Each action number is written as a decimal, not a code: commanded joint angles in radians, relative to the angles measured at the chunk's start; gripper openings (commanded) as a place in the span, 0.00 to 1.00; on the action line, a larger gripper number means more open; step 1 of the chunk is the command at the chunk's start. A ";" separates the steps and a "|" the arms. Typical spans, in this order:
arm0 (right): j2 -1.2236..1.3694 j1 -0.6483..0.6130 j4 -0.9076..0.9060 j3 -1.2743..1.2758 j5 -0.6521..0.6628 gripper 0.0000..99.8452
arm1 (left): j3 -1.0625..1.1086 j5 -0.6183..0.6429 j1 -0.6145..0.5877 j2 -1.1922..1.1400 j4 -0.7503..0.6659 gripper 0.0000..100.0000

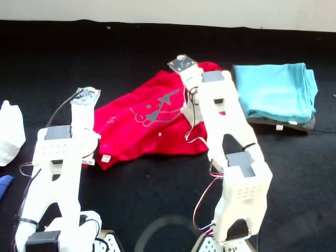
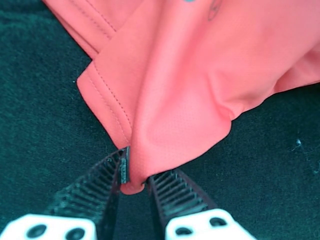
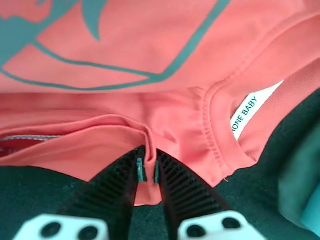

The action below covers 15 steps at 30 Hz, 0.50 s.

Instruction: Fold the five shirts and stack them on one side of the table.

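A red shirt point(image 1: 147, 118) with a grey print lies spread on the black table between the two arms. My left gripper point(image 2: 135, 182) is shut on a corner of the red shirt point(image 2: 200, 85), the cloth pinched between its ribbed fingers point(image 2: 95, 192). My right gripper point(image 3: 148, 172) is shut on the red shirt point(image 3: 125, 45) at its edge beside the collar, close to the white neck label point(image 3: 252, 114). In the high view the left arm point(image 1: 73, 136) stands at the shirt's left end and the right arm point(image 1: 220, 110) at its right end. A folded turquoise shirt point(image 1: 275, 92) lies at the right.
The turquoise shirt rests on a folded grey garment point(image 1: 286, 125). White cloth point(image 1: 10, 131) and a bit of blue cloth point(image 1: 4, 185) lie at the table's left edge. Bare black table point(image 1: 157, 194) stretches in front of the red shirt.
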State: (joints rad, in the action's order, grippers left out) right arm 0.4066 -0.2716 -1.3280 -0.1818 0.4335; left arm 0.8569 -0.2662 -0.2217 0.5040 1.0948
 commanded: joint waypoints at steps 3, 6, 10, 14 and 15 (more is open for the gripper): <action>-0.162 0.073 -0.002 -0.039 0.003 0.01 | -0.048 -0.006 0.010 0.012 -0.002 0.01; -0.280 0.079 -0.073 -0.031 0.003 0.01 | -0.137 -0.006 0.010 0.012 0.089 0.01; -0.450 0.039 -0.196 0.047 0.006 0.01 | -0.262 -0.006 0.012 0.012 0.258 0.01; -0.584 0.005 -0.174 0.292 0.008 0.01 | -0.272 -0.009 0.012 0.005 0.342 0.01; -0.608 -0.004 -0.147 0.375 0.008 0.01 | -0.254 -0.009 0.012 0.004 0.344 0.01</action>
State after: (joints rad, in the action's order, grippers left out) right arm -0.0967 -0.2516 -1.5106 0.0238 0.4335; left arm 0.6206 -0.2662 -0.2217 0.5040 1.4108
